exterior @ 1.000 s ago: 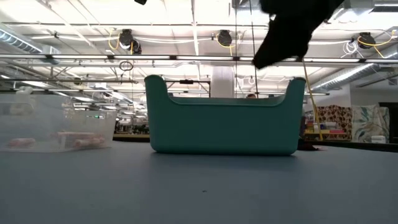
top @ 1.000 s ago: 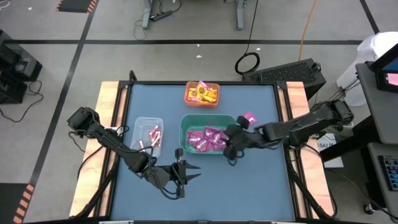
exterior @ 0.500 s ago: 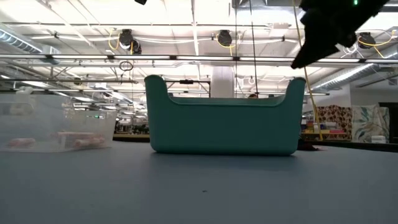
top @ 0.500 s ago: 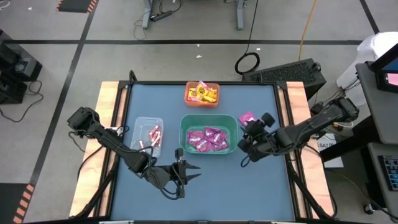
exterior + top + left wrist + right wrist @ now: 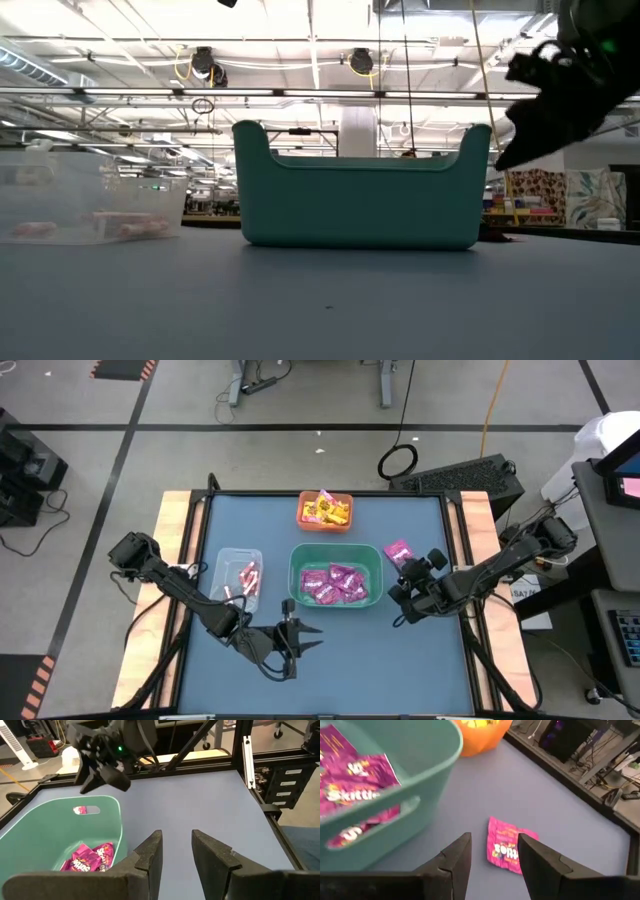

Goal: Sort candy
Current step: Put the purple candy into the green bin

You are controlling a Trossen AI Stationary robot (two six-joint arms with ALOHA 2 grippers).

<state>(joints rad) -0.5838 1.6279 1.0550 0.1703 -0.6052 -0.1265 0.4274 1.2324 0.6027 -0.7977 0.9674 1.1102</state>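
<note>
High view puts the last loose magenta packet (image 5: 398, 549) flat on the blue table (image 5: 420, 660), just right of the green bin (image 5: 296, 572) and toward the table's far edge. My right gripper (image 5: 410, 577) sits right next to it on the near side, fingers apart with nothing between them, so I judge the coming move as a short reach away from me and down. The packet lies a bit skewed to the table edges, so I'd guess a small wrist turn is needed to close across its narrow side. Right arm is clearly the nearer one. Left gripper (image 5: 308, 637) waits at the near edge, well apart from the packet, fingers parted with a gap and empty. Right wrist view gives what the high view doesn't: the packet (image 5: 509, 850) shows just beyond the gap between my two fingers (image 5: 454, 860), not touching either, with the bin wall close beside. Left wrist view shows the magenta packets (image 5: 90, 859) already in the green bin and the right gripper (image 5: 102, 776) hanging over the table beside its rim. Low view shows the loose packet poking out from behind the bin. Yellow packets (image 5: 325, 510) sit in the orange bin (image 5: 300, 518), sticks (image 5: 246, 574) in the clear bin (image 5: 222, 557).
</note>
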